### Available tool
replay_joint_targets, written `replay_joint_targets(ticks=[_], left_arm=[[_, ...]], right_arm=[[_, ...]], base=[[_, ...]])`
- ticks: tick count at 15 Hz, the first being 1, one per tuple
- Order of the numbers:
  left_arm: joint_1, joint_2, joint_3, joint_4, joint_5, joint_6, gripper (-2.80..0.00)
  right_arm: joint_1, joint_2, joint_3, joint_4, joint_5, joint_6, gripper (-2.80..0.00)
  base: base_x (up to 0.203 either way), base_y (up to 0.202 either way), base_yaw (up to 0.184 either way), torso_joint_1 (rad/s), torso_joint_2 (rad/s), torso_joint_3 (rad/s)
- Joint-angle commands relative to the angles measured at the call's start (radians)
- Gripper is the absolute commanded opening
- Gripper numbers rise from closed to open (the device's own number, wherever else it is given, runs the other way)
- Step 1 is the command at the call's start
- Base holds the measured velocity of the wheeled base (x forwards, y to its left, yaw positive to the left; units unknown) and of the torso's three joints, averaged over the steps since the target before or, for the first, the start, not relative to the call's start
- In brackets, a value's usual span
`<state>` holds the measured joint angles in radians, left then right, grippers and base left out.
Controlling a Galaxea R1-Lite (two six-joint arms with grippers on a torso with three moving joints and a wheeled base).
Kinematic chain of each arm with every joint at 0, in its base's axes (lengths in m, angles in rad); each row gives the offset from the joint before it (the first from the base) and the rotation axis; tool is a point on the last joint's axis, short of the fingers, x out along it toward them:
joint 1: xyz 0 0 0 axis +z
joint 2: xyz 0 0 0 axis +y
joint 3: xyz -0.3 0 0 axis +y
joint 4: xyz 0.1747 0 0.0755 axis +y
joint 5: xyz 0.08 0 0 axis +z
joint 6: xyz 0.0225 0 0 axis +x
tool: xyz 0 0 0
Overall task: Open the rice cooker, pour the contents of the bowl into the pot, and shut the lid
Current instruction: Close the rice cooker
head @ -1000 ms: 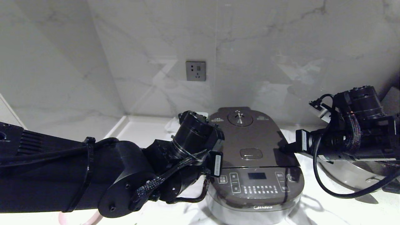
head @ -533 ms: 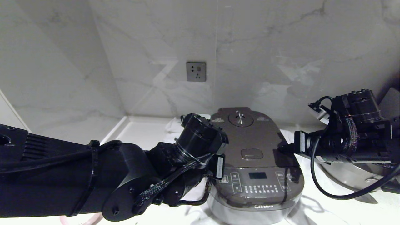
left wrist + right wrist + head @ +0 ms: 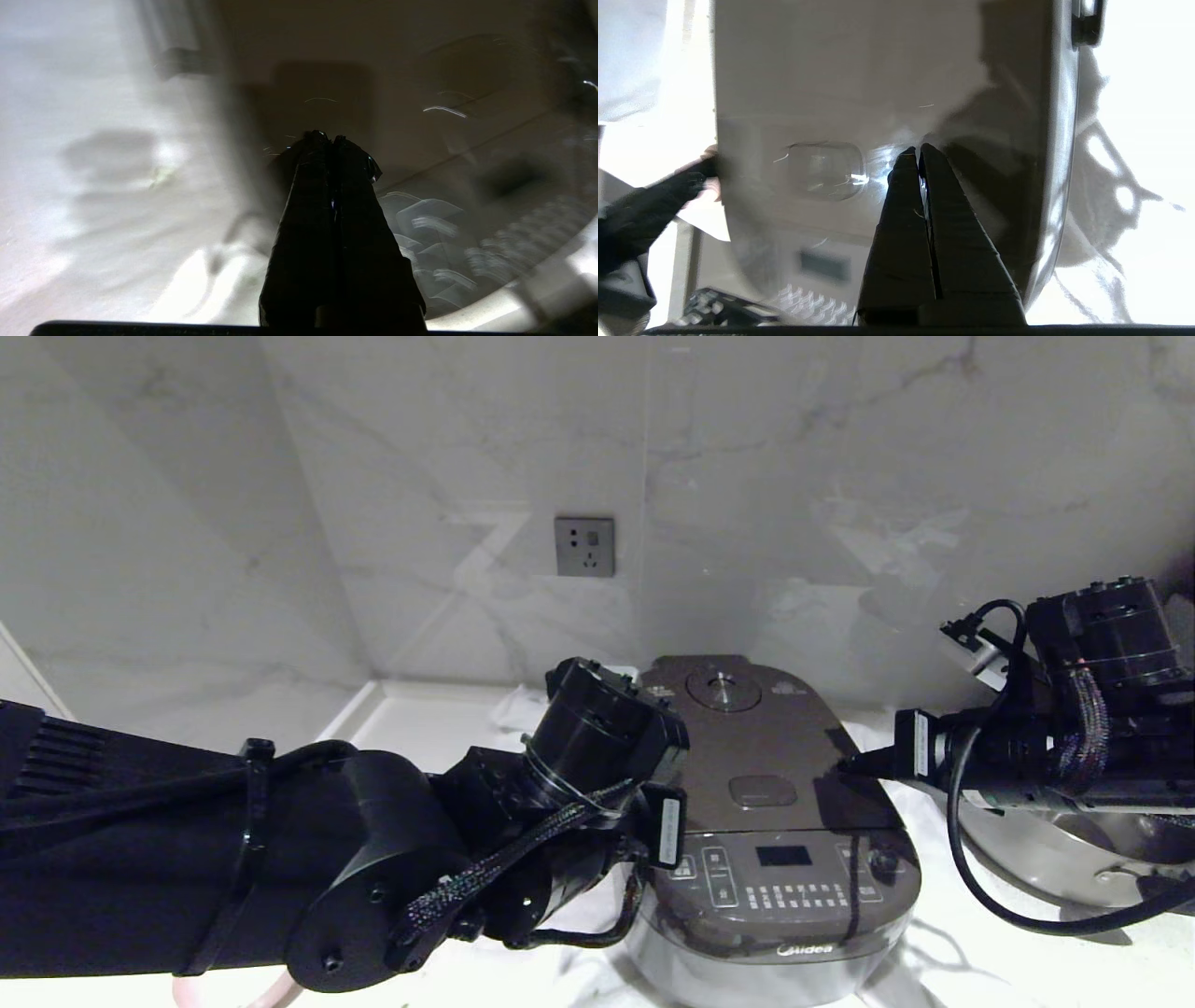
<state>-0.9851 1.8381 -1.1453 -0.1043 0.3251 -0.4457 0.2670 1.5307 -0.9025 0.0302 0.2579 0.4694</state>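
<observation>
The large dark brown rounded-square rice cooker (image 3: 775,859) stands on the white marble worktop (image 3: 439,728), close to the back wall, to the right of the corner where the 2 marble walls meet; its glossy lower body shows the Midea logo facing the robot. Its hinged flat brown lid (image 3: 756,756) lies down shut, with the round steam vent (image 3: 720,688) toward the back wall and the rounded-rectangle release button (image 3: 762,791) just behind the button panel (image 3: 780,877). The left gripper (image 3: 327,140) is at the cooker's left side beside the panel, its 2 black fingers pressed together with nothing between them; in the head view it is hidden behind the left arm's wrist. The right gripper (image 3: 919,149) reaches in from the cooker's right, its fingers clenched tight together on nothing, the tips low over the lid's right part, just beside the release button; whether they touch the lid I cannot tell. A big shiny steel pan (image 3: 1055,859) sits on the worktop at the right edge, partly under the right arm. A pale pink rim, probably the small bowl (image 3: 266,994), peeks out at the worktop's front edge below the left arm. A grey wall socket (image 3: 584,547) is set in the back wall above the cooker.
</observation>
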Motion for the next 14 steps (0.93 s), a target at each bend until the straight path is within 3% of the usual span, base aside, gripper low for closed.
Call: replay_joint_targets(ticks=[1, 8, 11, 14], left_arm=[[0.005, -0.052, -0.032, -0.012, 0.022, -0.002, -2.80], [0.020, -0.110, -0.008, -0.005, 0.014, -0.005, -2.80], [0.026, -0.189, 0.081, -0.005, 0.015, -0.002, -2.80], [0.058, -0.376, 0.231, -0.006, 0.017, 0.002, -2.80]], right_arm=[[0.010, -0.063, -0.025, 0.006, 0.000, 0.000, -2.80], [0.050, -0.105, -0.029, 0.057, 0.001, 0.010, -2.80], [0.077, -0.135, -0.017, 0.066, 0.001, 0.044, -2.80], [0.077, -0.162, -0.010, 0.065, -0.006, 0.042, -2.80]], base=[[0.000, 0.000, 0.000, 0.000, 0.00, 0.000], [0.000, 0.000, 0.000, 0.000, 0.00, 0.000], [0.000, 0.000, 0.000, 0.000, 0.00, 0.000], [0.000, 0.000, 0.000, 0.000, 0.00, 0.000]])
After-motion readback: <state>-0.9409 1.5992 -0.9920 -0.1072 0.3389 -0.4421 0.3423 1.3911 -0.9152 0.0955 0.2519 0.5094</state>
